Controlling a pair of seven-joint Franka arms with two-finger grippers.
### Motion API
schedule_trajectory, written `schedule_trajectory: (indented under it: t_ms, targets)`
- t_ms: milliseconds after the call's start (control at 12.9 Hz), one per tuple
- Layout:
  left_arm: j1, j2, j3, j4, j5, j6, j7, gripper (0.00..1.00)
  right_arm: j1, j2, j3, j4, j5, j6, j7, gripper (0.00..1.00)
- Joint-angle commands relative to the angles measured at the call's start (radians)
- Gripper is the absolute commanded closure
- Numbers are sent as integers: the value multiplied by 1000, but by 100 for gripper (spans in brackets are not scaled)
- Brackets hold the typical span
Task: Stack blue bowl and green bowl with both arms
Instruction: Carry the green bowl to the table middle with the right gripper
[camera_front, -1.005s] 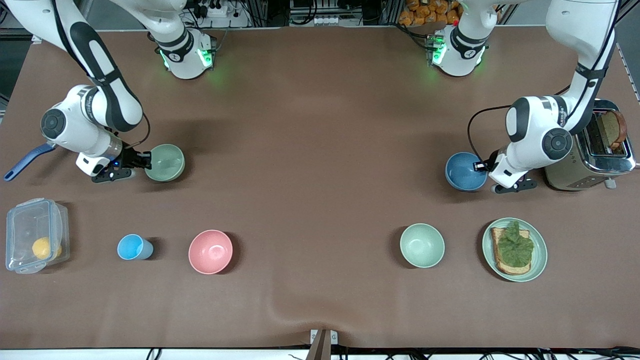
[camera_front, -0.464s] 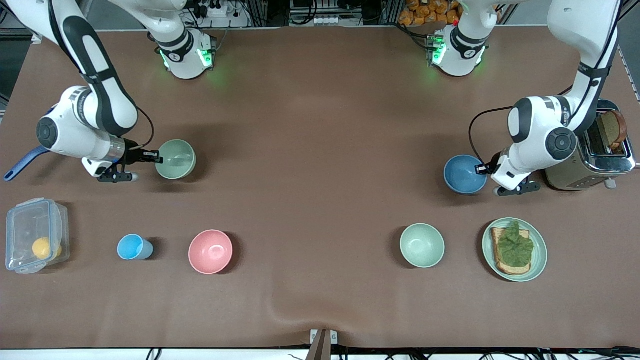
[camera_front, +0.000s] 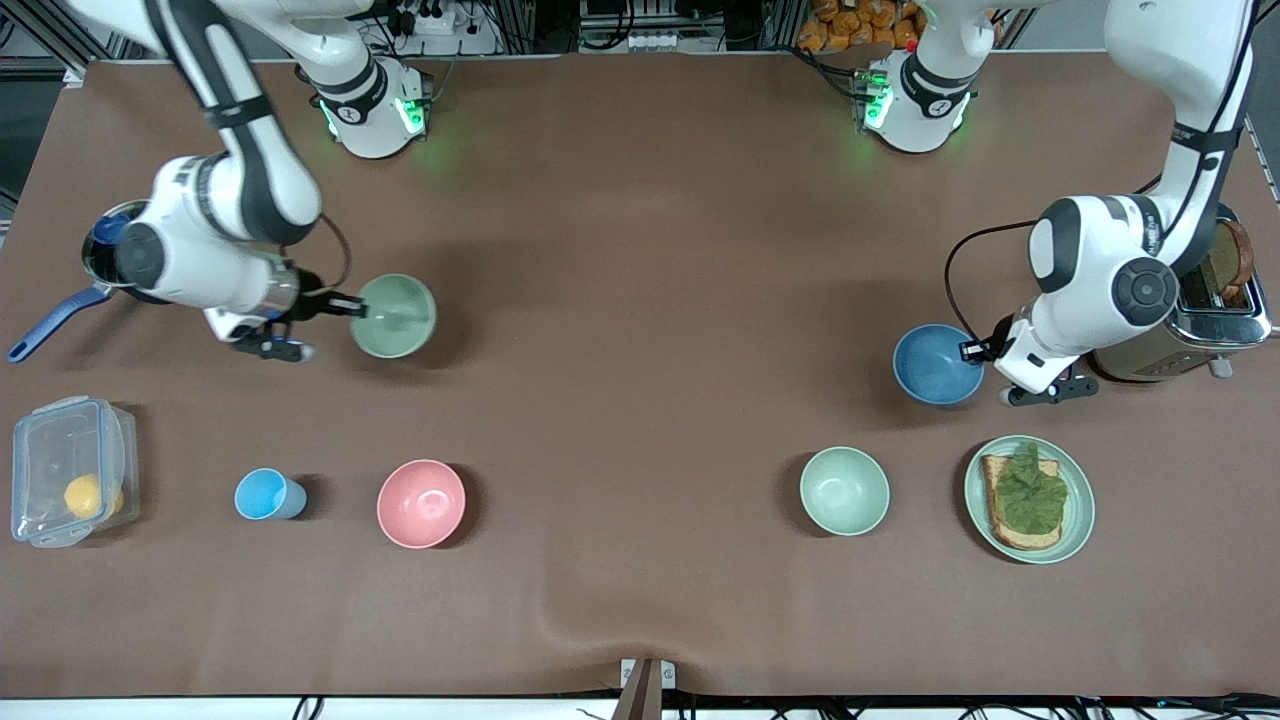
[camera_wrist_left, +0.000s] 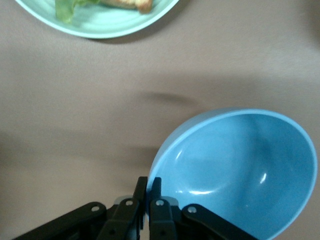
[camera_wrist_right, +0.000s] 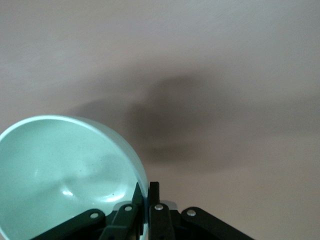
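My right gripper (camera_front: 352, 308) is shut on the rim of the pale sage green bowl (camera_front: 396, 316) and holds it just above the table toward the right arm's end. The right wrist view shows the fingers (camera_wrist_right: 156, 192) pinching the green bowl's (camera_wrist_right: 60, 170) rim. My left gripper (camera_front: 975, 350) is shut on the rim of the blue bowl (camera_front: 936, 364), beside the toaster and low over the table. The left wrist view shows the fingers (camera_wrist_left: 141, 187) clamped on the blue bowl's (camera_wrist_left: 240, 165) rim.
A mint bowl (camera_front: 844, 490) and a mint plate with toast and lettuce (camera_front: 1078, 520) lie nearer the camera than the blue bowl. A toaster (camera_front: 1190, 315) stands at the left arm's end. A pink bowl (camera_front: 421, 503), light-blue cup (camera_front: 266, 494), plastic box (camera_front: 70, 483) and blue-handled pan (camera_front: 55, 320) are at the right arm's end.
My right gripper has carried the green bowl toward the table's middle. My left gripper has shifted the blue bowl slightly nearer the camera.
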Motion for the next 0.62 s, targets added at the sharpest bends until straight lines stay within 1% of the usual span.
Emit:
schedule_trajectory:
  t_ms: [0,155,232,309,541]
  targets:
    - [1,-32,-19,114,4,-157,-20,100,155,-10,-6,-13,40,76,244,100]
    - [-2,-25,-42,218,4,-248,-23,100,260,-3,-4,-6,68,136,387,100]
    - [-3,-23,-59,243,2,-276,-29,100,322,16,-6,6,100,174,453,100]
    - [-2,-23,-77,257,-5,-285,-56,100,387,36,-6,20,132,220,517,100]
    - [0,-20,-110,260,-15,-285,-119,100,530,94,-7,31,145,392,650,100]
